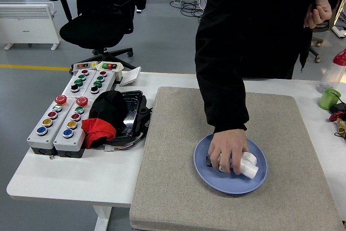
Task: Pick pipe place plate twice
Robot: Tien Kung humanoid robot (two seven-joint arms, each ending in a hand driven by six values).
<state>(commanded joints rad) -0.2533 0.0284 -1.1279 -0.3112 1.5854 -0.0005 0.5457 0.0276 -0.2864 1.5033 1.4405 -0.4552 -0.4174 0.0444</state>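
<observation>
Head view: A round blue plate point(213, 179) lies on a grey rectangular felt mat point(178, 150) covering the right part of the white worktop point(65, 179). White plastic pipe fittings point(248, 165) rest on the plate, right of its centre. A person in a black sleeve point(224, 79) stands at the far side; that person's hand point(229, 149) is lowered onto the plate, fingers curled over the fittings and covering part of them. The person's other hand point(318, 12) is held up as a loose fist at the upper right. Neither robot hand appears in the view, so their state cannot be told. Left of the mat sit two grey push-button control boxes point(62, 123) and a black-and-red cloth bundle point(105, 117). A green cup point(328, 99) stands at the right edge.
</observation>
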